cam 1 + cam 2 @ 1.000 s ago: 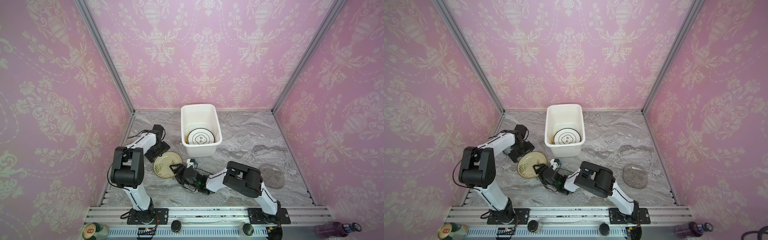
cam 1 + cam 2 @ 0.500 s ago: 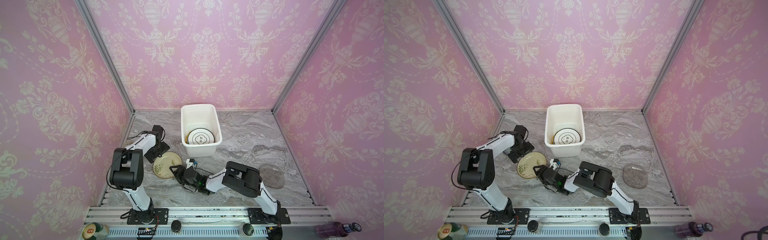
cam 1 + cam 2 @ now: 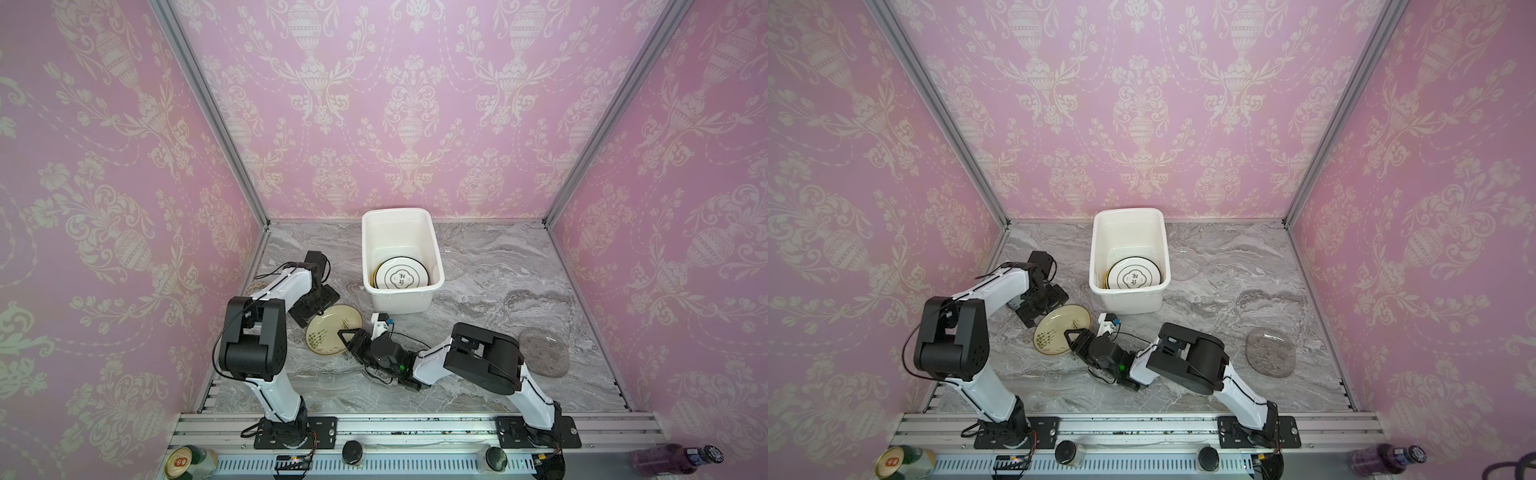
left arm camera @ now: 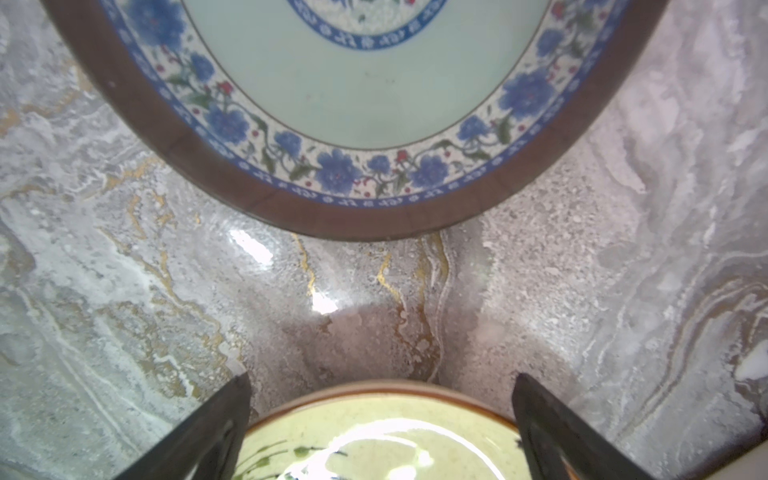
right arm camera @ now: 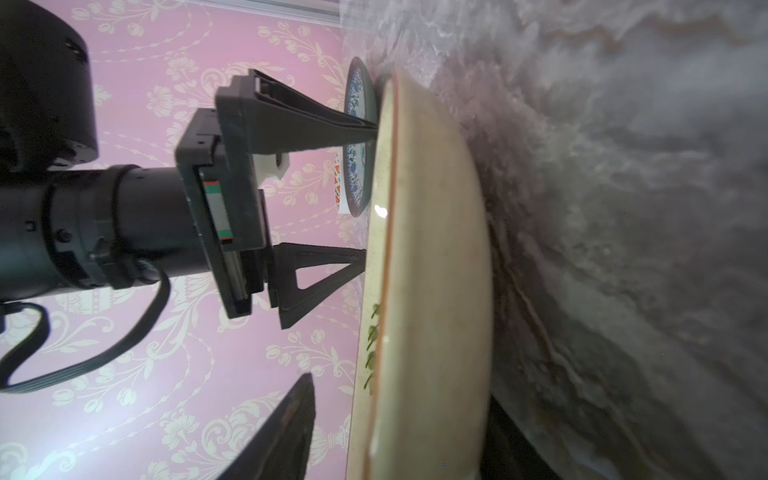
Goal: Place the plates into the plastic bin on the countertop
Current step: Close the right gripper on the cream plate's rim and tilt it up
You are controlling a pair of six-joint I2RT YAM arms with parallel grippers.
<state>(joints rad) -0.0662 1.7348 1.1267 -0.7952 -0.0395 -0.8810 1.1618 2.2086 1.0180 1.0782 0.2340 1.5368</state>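
Observation:
A cream plate [image 3: 332, 330] [image 3: 1061, 332] with green sprigs lies on the countertop [image 3: 478, 316] in front of the plastic bin [image 3: 432, 249] [image 3: 1096, 249]. My right gripper [image 3: 349, 338] [image 5: 401, 390] straddles its near rim. One finger is above with a gap and one is underneath, so the jaws are open. My left gripper [image 3: 322, 309] [image 4: 380, 382] is open, its tips resting at the plate's far rim [image 4: 374, 395]. A white ringed plate [image 3: 401, 276] lies in the bin. A blue-patterned plate [image 4: 353, 104] [image 3: 254, 286] lies beyond the left gripper.
A clear grey glass plate [image 3: 542, 351] [image 3: 1268, 347] lies at the right. Another clear one [image 3: 1183, 264] lies beside the bin's right wall. Pink walls close in the countertop on three sides. The left arm [image 3: 286, 286] reaches along the left wall.

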